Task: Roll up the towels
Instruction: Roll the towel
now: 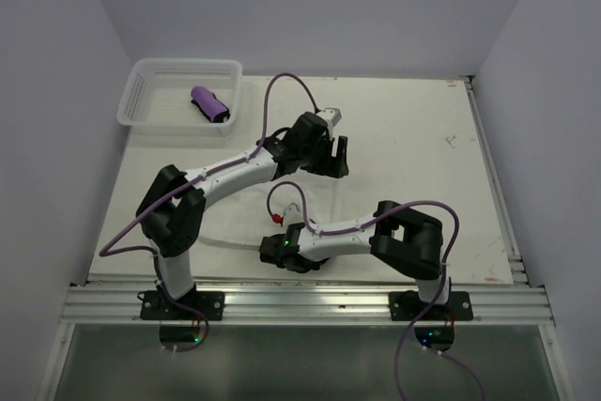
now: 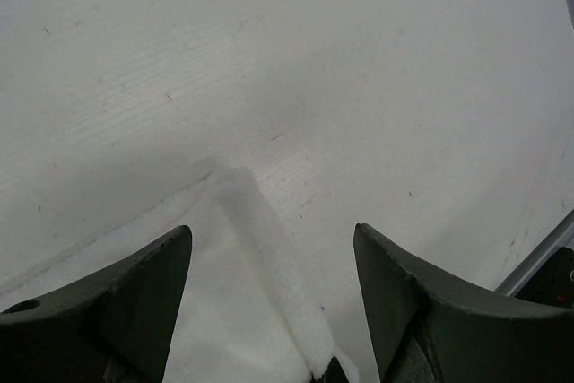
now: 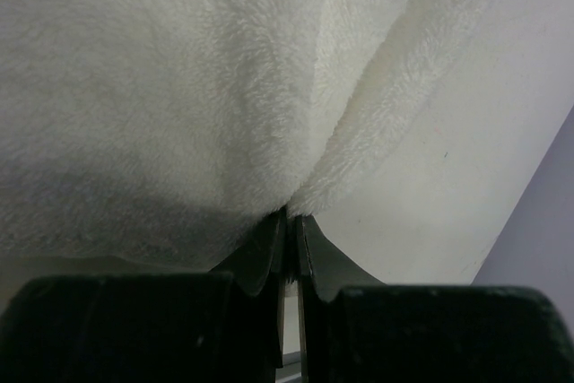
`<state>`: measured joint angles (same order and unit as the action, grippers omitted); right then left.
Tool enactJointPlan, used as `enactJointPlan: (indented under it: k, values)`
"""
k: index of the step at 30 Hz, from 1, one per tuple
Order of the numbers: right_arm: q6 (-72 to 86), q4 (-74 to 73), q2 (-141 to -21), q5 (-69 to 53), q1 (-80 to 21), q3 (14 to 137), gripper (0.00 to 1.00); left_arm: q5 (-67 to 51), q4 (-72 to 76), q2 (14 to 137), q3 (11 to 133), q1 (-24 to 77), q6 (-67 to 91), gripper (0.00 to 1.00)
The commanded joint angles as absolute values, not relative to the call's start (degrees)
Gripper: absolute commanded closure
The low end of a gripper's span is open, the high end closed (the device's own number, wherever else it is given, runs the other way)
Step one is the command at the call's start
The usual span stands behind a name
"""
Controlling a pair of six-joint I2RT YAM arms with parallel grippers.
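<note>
I count two towels: one small rolled purple cloth [image 1: 210, 105] in the single white plastic mesh basket [image 1: 133, 108] at eleven o'clock, and one large fluffy white towel [image 3: 179, 87] near six, pinched by my right gripper [image 3: 290, 220]. My left gripper [image 2: 273, 239] gapes wide and empty above its corner.

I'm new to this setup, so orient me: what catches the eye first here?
A rolled purple towel lies in the white mesh basket at the table's far left corner. Nearer, the right gripper pinches a fold of the fluffy white towel, while the left gripper hangs open over its corner.
</note>
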<state>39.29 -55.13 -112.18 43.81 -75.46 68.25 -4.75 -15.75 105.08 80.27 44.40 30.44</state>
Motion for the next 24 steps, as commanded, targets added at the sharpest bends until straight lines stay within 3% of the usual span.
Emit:
enactJointPlan:
  k: [1, 8, 24]
  values:
    - [41.9, -53.3, -113.6, 42.0, -75.2, 67.6, 1.00, -8.7, -17.4, 106.9, 79.5, 45.7, 32.3, 0.24]
    - [42.3, -53.4, -113.6, 42.2, -75.2, 67.3, 1.00, -10.4, -19.2, 112.7, 81.6, 46.8, 32.9, 0.25]
    - [42.1, -53.3, -113.8, 42.2, -75.3, 67.2, 1.00, -2.4, -21.9, 121.5, 84.2, 48.9, 33.3, 0.25]
